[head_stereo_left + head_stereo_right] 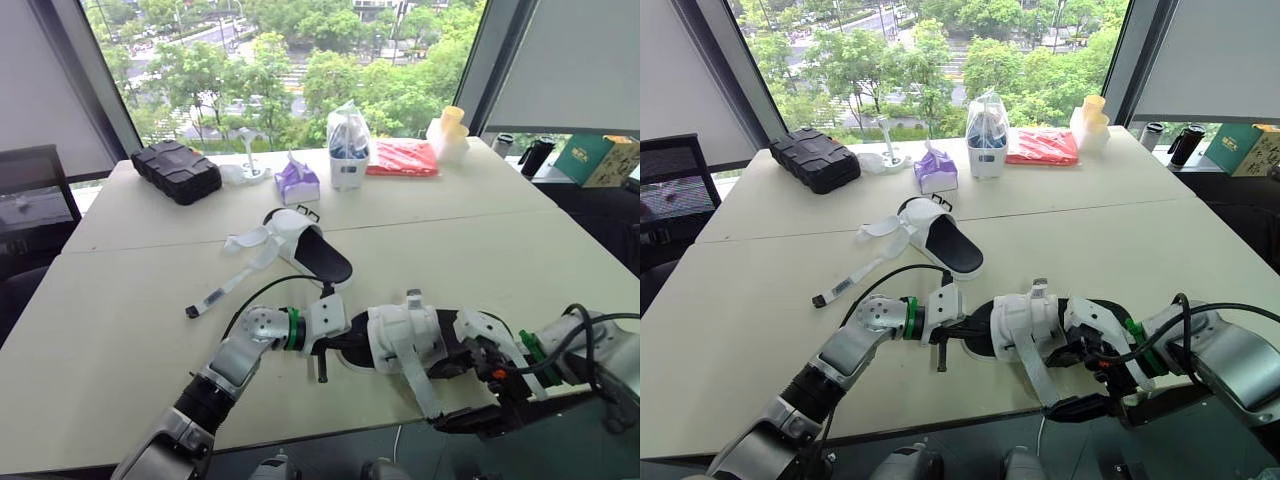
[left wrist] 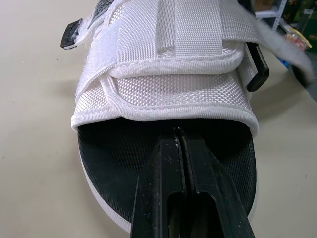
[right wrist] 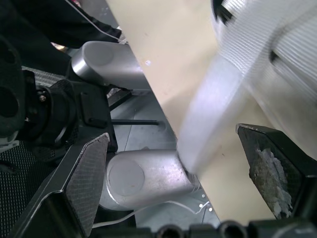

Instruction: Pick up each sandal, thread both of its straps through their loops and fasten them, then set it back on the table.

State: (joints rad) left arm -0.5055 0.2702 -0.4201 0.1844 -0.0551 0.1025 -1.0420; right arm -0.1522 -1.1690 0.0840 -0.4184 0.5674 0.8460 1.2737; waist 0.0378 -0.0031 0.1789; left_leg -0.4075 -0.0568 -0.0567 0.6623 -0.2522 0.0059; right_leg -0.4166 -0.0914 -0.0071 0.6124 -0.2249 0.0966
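Table (image 1: 130, 330) front edge carries the near sandal (image 1: 405, 340); far sandal (image 1: 305, 245) beyond it, unfastened. We read left gripper (image 2: 178, 141) closed, tips pushed onto the near sandal's footbed, likely pinning it. Right gripper (image 3: 171, 141) gapes beside it, loose strap (image 1: 418, 380) hanging between, ungripped; we'd guess lining up a grab.

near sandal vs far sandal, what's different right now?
1. The near sandal sits at the table's front edge, with the shut left end effector over its footbed. The far sandal lies mid-table with nothing on it.
2. The far sandal's straps are splayed flat. The near sandal's upper is wrapped over, with one strap hanging past the edge between the open right end effector's fingers.
Shared: white uppers, black footbeds.
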